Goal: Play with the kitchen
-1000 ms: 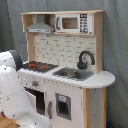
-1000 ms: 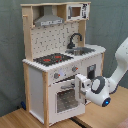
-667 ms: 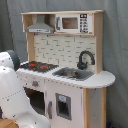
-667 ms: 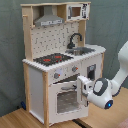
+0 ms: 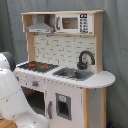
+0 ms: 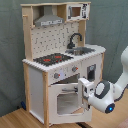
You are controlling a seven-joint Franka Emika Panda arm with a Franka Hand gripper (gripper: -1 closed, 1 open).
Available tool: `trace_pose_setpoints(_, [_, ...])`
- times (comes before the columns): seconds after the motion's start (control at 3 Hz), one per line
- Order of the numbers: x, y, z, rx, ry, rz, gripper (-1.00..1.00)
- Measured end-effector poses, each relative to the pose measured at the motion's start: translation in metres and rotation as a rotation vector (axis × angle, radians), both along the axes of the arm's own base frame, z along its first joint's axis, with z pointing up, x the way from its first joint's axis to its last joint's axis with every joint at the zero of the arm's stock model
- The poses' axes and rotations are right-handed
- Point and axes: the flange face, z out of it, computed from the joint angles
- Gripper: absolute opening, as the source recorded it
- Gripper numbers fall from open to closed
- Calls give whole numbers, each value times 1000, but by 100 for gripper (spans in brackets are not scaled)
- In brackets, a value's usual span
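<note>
While no writing reads on the kitchen (image 6: 60, 65), the gripper (image 6: 83, 86) meets its oven door (image 6: 67, 101), finger state unclear

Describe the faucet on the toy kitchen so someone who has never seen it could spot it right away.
Start at the tall white and wood toy kitchen and find its countertop. The sink sits beside the black and red hob, and the faucet rises at the sink's back edge, against the tiled backsplash. It is the only black hooked arch there; the hob lies flat.
</note>
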Motion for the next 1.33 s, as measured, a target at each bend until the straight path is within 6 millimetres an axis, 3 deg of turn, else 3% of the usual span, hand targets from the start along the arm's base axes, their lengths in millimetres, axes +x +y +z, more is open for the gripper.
trace_pose_setpoints(0.67, [-3, 8, 0, -35, 10, -55, -100])
trace_pose_setpoints(1.0, [-3, 8, 0, -38, 10, -56, 100])
trace_pose_setpoints(1.33, [-10, 8, -2, -87, 30, -81, 100])
